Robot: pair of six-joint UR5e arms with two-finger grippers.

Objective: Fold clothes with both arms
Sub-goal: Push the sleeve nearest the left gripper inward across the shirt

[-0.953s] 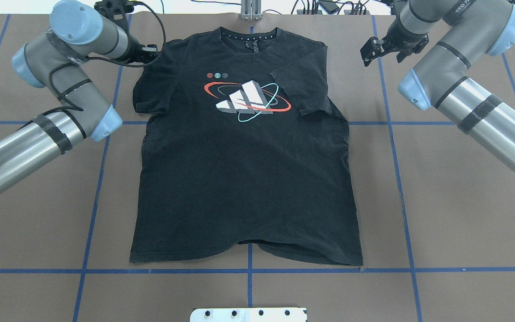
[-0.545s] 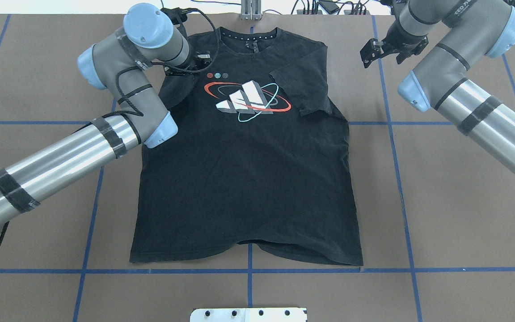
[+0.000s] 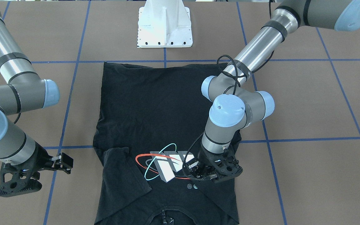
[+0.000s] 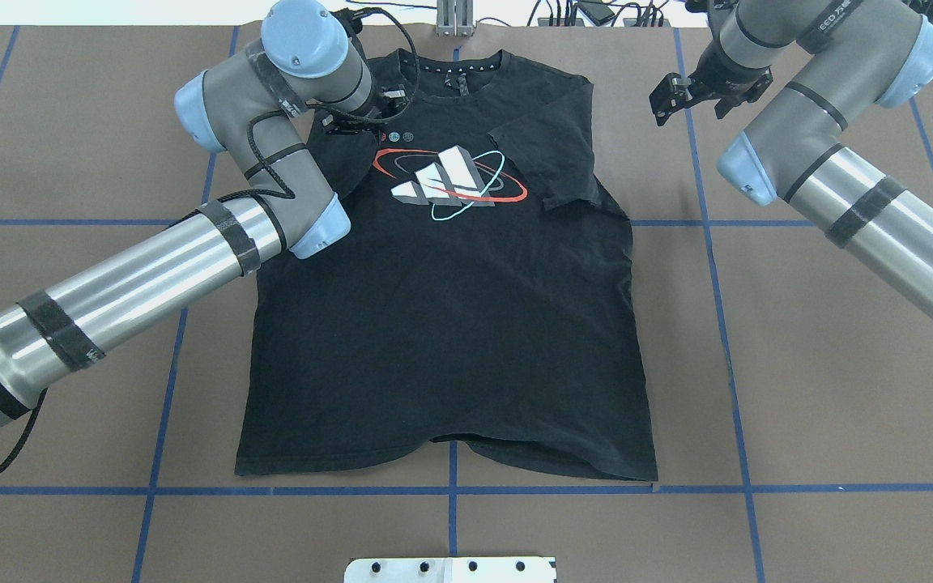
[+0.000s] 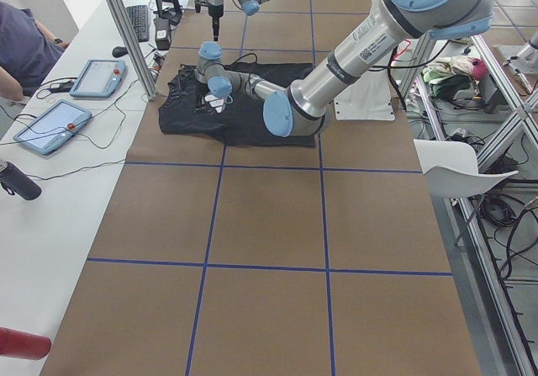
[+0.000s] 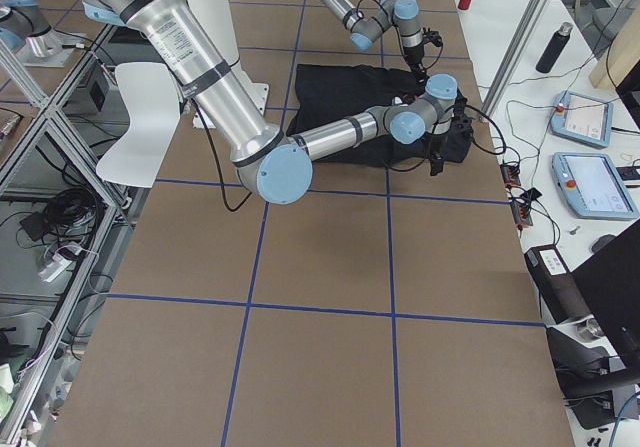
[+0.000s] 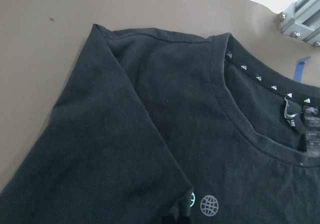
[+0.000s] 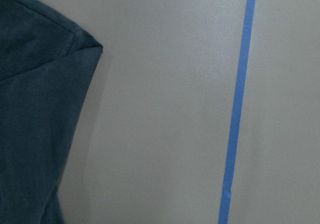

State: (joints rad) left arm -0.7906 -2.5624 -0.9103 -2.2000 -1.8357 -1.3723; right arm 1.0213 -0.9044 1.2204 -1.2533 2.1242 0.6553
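Note:
The black T-shirt [image 4: 450, 324] lies flat, face up, collar at the far edge, with its white, red and teal graphic [image 4: 450, 178] showing. Its right sleeve [image 4: 551, 158] is folded inward onto the chest. My left gripper [image 4: 365, 117] hovers low over the chest just left of the graphic, just opening to let go of the left sleeve [image 7: 100, 149], which is doubled over the shirt front beside the collar [image 7: 240, 114]. In the front-facing view that gripper [image 3: 195, 170] is at the graphic's edge. My right gripper [image 4: 689, 93] hangs open over bare table right of the shoulder [image 8: 40, 108], holding nothing.
Blue tape lines [image 8: 237, 108] grid the brown table. The white base pedestal [image 3: 165, 25] stands at the near edge. A side bench holds tablets [image 5: 50, 124] and cables, with a person [image 5: 21, 39] seated there. A white chair [image 5: 462, 174] stands beside the table.
My left gripper has swung right from the shirt's outer edge to over the chest, drawing the left sleeve inward with it. The right arm has barely moved.

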